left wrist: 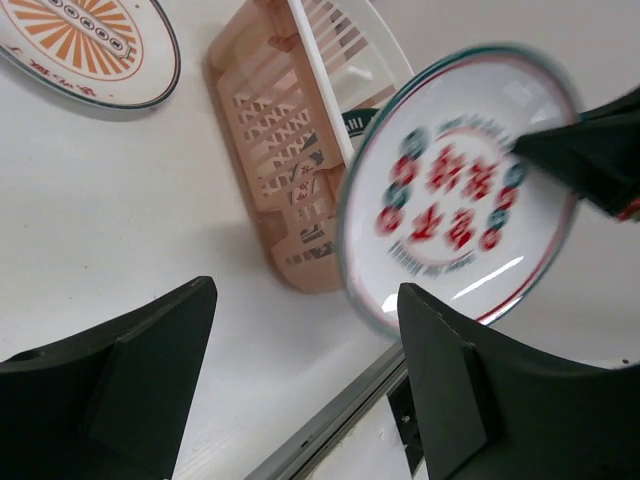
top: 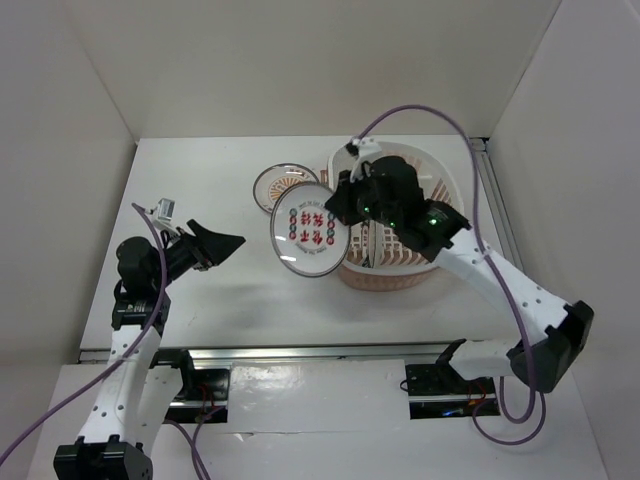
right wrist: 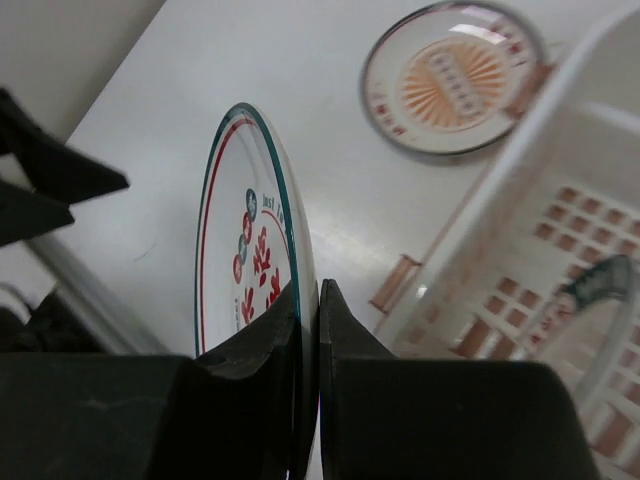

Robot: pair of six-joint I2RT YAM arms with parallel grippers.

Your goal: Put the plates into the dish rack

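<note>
Your right gripper [right wrist: 308,330] pinches the red-character plate [top: 310,239] by its rim beside the dish rack [top: 452,180]; your left gripper [left wrist: 300,385] stands open, empty.

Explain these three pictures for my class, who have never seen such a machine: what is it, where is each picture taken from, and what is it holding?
Two robot arms are bolted to a table, each ending in a two-finger gripper. One picture looks down from above; the other two come from cameras on each wrist.

The right gripper is shut on the rim of the white plate with red characters; its fingers pinch the edge. The left gripper is open and holds nothing.

The orange plate lies flat on the table beside the pink rack. A third plate, with a dark rim, already stands in the rack.
</note>
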